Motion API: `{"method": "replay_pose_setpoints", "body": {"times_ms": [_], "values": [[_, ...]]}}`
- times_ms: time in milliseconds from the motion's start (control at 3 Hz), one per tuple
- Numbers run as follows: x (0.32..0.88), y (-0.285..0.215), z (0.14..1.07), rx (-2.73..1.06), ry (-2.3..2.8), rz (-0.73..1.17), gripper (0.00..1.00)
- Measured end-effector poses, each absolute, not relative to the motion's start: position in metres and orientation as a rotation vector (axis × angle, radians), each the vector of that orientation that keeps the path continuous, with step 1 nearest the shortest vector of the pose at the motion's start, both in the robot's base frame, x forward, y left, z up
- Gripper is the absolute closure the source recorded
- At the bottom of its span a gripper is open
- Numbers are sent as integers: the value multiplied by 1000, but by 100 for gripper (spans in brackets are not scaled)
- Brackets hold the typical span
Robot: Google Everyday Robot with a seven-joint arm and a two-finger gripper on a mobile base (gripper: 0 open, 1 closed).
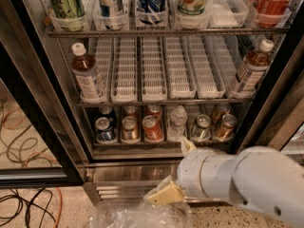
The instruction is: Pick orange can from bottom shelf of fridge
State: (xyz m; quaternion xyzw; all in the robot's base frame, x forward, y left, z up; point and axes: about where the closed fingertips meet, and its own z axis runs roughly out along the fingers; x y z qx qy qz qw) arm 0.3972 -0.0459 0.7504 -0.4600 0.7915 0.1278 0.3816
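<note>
The fridge (45,94) stands open before me. On its bottom shelf (142,144) the orange can (129,129) stands upright, second from the left in the front row, between a blue can (104,130) and a brighter red-orange can (152,128). My gripper (175,171) is low in front of the fridge's base, below the shelf and right of the orange can. It is open and empty. One cream fingertip (186,145) points up toward the shelf edge and the other (163,194) points down and left. The white arm fills the lower right.
Further right on the shelf are a clear bottle (177,122), a silver-green can (202,127) and a tilted bronze-gold can (224,126). Brown bottles (87,77) (251,70) stand on the rack above. A crumpled plastic bag (137,216) lies on the floor, cables (19,137) at left.
</note>
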Motion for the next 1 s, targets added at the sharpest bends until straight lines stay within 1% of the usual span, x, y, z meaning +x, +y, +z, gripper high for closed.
{"method": "replay_pose_setpoints", "body": {"times_ms": [333,667,1000], "values": [[396,-11,725,-1123,2010,331,0],[403,-9,729,-1108,1991,293,0],[403,-9,729,-1109,1991,294,0]]}}
